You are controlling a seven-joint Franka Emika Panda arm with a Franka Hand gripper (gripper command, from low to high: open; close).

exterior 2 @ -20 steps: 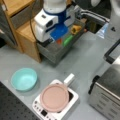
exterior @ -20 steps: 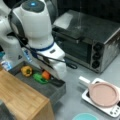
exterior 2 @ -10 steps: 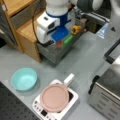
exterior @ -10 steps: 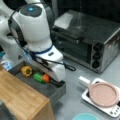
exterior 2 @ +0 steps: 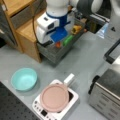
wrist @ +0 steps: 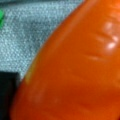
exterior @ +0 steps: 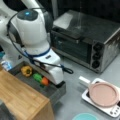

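Lower than a second earlier, the white robot arm had sunk its wrist into the open grey drawer (exterior: 53, 93), so that its fingers (exterior: 51, 83) sat right down among the vegetables. Those fingers were clenched on the carrot, though the arm's white housing hid them in both front views. The wrist view was almost filled by the ribbed, glossy orange carrot (wrist: 75, 70), which was held low over the drawer's grey floor just beside the green vegetable (exterior: 37, 77), with the yellow bell pepper (exterior: 26, 70) further toward a front view's left.

Judged from this, the step in hand was the lowering of the carrot into the drawer. A clean release would call for the fingers to open around the carrot, clear of the drawer wall.

Apart on the grey tabletop (exterior 2: 82, 60) stood the silver toaster oven (exterior: 85, 40), the pink pan on a white hob (exterior 2: 54, 97) and the turquoise bowl (exterior 2: 24, 79).
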